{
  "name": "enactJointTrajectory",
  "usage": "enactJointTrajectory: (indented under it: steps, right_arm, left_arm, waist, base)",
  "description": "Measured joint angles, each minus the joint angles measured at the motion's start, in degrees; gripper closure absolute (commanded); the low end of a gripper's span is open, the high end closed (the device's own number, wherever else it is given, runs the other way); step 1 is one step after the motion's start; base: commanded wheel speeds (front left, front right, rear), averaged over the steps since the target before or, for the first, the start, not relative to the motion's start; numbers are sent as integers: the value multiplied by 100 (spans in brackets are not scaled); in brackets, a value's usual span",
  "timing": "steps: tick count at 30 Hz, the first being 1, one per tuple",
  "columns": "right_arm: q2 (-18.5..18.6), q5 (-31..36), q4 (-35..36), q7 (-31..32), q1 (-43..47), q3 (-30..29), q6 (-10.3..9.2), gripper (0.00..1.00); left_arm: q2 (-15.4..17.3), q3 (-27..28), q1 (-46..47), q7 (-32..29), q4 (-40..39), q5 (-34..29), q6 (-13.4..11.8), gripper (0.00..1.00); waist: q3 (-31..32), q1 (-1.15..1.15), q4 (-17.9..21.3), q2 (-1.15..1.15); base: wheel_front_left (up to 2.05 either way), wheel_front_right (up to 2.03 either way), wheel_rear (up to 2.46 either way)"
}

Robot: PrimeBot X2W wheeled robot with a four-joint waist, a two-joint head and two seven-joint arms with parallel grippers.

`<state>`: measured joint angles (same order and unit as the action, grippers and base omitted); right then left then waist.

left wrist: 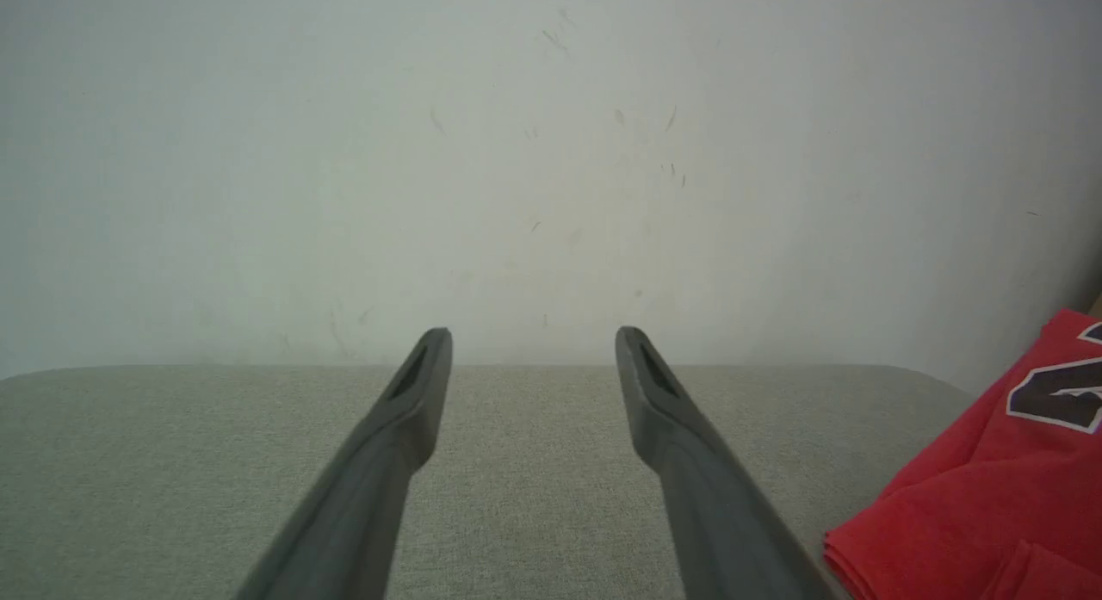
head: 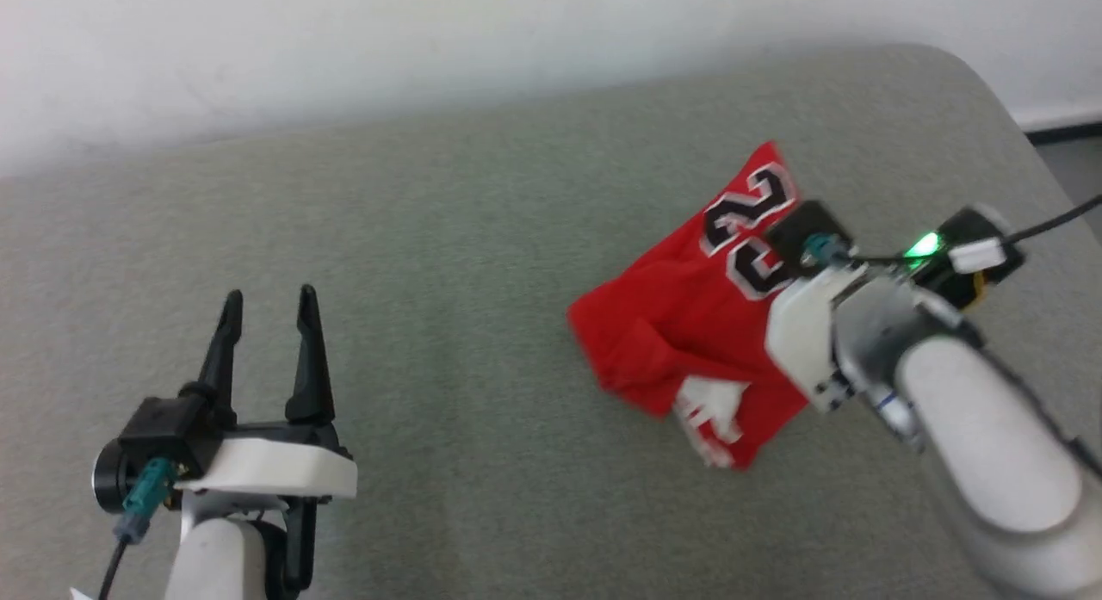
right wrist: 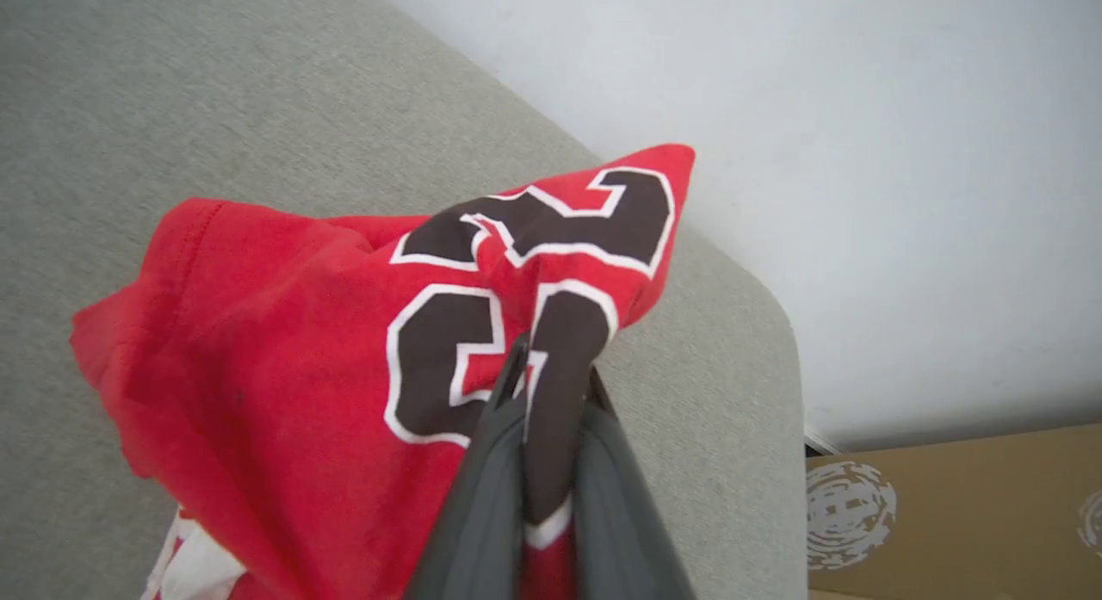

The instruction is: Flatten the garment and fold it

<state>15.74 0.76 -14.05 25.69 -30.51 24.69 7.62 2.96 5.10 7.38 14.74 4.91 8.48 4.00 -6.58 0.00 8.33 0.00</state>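
The garment [head: 689, 324], a red jersey with black white-outlined numbers, is held up crumpled by my right gripper over the right of the grey table; a white sleeve pokes out at its near edge. In the right wrist view my right gripper [right wrist: 551, 372] is shut on a pinch of the garment [right wrist: 284, 342] at the printed number. In the head view that gripper's fingers are hidden under its wrist, above the garment's right side. My left gripper [head: 269, 307] stands open with nothing in it over bare table at the lower left, well apart from the garment [left wrist: 990, 497]. Its fingers [left wrist: 413, 393] point at the wall.
The grey fabric-covered table [head: 430, 281] runs up to a white wall at the back. Its rounded right corner [head: 973, 92] drops off to the floor. A brown cardboard box [right wrist: 956, 514] stands beyond the table's edge in the right wrist view.
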Motion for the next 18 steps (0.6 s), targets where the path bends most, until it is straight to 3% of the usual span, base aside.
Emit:
enactJointTrajectory:
  steps: [8,18]
  right_arm:
    - [591,242,-669,-374,-736,-493,0,100]
    - [683,967,-1878,-1162,-1347,-2180,0,100]
  left_arm:
    - [9,-20,416,-1,-193,-201,71,0]
    - [219,-186,932,0,-305,-375,151,0]
  waist:
    - [-454,0,570,0]
    - [-1375,1,935,0]
  base:
    - [0,0,0]
    - [0,0,0]
